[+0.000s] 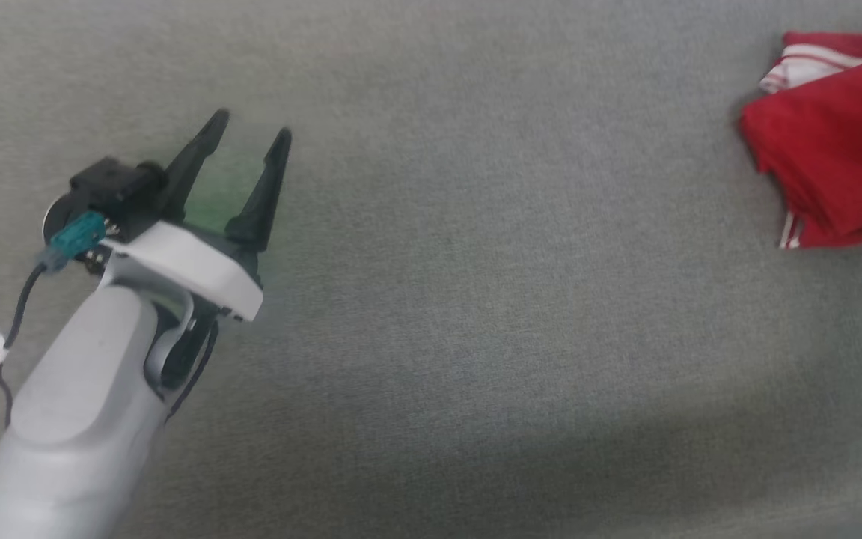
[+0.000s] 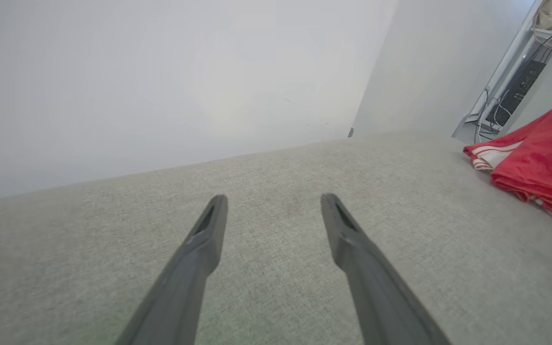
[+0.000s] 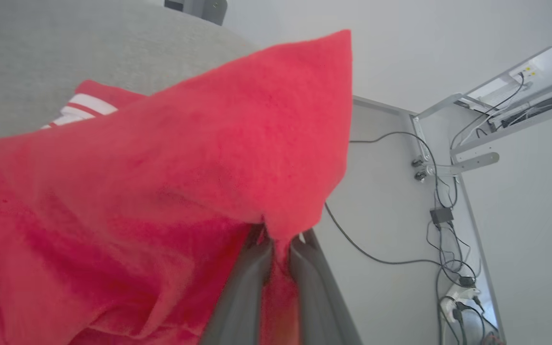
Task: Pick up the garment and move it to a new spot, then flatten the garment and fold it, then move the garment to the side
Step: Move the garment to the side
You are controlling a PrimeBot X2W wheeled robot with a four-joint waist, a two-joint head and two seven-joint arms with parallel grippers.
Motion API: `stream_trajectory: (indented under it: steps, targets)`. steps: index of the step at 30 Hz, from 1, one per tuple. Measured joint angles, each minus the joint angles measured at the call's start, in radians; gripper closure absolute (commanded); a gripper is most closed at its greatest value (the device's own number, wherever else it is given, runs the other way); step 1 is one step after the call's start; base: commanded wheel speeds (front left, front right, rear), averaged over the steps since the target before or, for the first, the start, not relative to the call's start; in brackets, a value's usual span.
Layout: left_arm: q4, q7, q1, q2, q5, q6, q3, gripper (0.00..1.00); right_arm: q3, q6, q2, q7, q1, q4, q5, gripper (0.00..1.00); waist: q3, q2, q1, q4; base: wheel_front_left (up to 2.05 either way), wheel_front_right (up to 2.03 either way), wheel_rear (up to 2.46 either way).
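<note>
The garment (image 1: 839,142), red with white-striped trim, lies bunched at the far right of the grey cloth surface (image 1: 476,299). My left gripper (image 1: 249,129) hovers open and empty at the left, well apart from it; in the left wrist view its fingers (image 2: 209,235) stand wide apart over bare cloth, with the garment (image 2: 539,167) off to the right. In the right wrist view my right gripper (image 3: 280,247) is shut on a fold of the garment (image 3: 185,158), which is lifted and drapes over the fingers.
The grey cloth surface (image 2: 266,230) stretches wide between the left gripper and the garment. A white wall (image 2: 161,72) rises behind it. Beyond the surface's far right edge stand a metal frame with cables and a power strip (image 3: 453,297).
</note>
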Motion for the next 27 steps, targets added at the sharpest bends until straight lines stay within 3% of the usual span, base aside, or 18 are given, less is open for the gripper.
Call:
stream_trajectory:
  steps: [7, 16, 17, 18, 20, 21, 22, 27]
  targets:
    - [0.007, 0.000, -0.077, 0.011, -0.013, 0.000, -0.061, 0.00, -0.042, 0.000, 0.027, -0.088, -0.052, 0.120, -0.114, 1.00, 0.067, 0.0000, 0.0000, -0.017, 0.00, 0.00, 0.00]
    - [0.013, 0.000, -0.123, 0.026, -0.034, 0.000, -0.098, 0.00, -0.100, 0.000, 0.076, -0.160, -0.108, 0.287, -0.201, 1.00, 0.105, 0.0001, 0.0000, 0.009, 0.00, 0.00, 0.00]
    - [0.015, 0.000, -0.124, 0.028, -0.037, 0.000, -0.097, 0.00, -0.109, 0.000, 0.095, -0.176, -0.121, 0.315, -0.224, 0.92, 0.107, 0.0000, 0.0000, 0.016, 0.00, 0.00, 0.00]
    - [0.016, 0.000, -0.124, 0.032, -0.038, 0.000, -0.095, 0.00, -0.116, 0.000, 0.100, -0.184, -0.127, 0.327, -0.233, 0.68, 0.106, 0.0000, 0.0000, 0.019, 0.00, 0.00, 0.00]
    - [0.016, 0.000, -0.124, 0.035, -0.039, 0.000, -0.090, 0.00, -0.124, 0.000, 0.102, -0.185, -0.137, 0.341, -0.239, 0.50, 0.106, 0.0000, 0.0001, 0.020, 0.00, 0.00, 0.00]
    - [0.016, 0.000, -0.124, 0.038, -0.040, 0.000, -0.085, 0.00, -0.129, 0.000, 0.103, -0.189, -0.143, 0.351, -0.246, 0.20, 0.104, 0.0000, 0.0000, 0.021, 0.00, 0.00, 0.00]
    - [0.015, 0.000, -0.123, 0.038, -0.040, 0.000, -0.081, 0.00, -0.136, 0.000, 0.103, -0.193, -0.150, 0.361, -0.255, 0.00, 0.101, 0.0000, 0.0000, 0.022, 0.00, 0.00, 0.00]
    - [0.013, 0.000, -0.096, 0.046, -0.040, 0.000, -0.049, 0.00, -0.163, 0.000, 0.110, -0.202, -0.178, 0.399, -0.289, 0.00, 0.077, 0.0000, 0.0000, 0.026, 0.00, 0.00, 0.00]
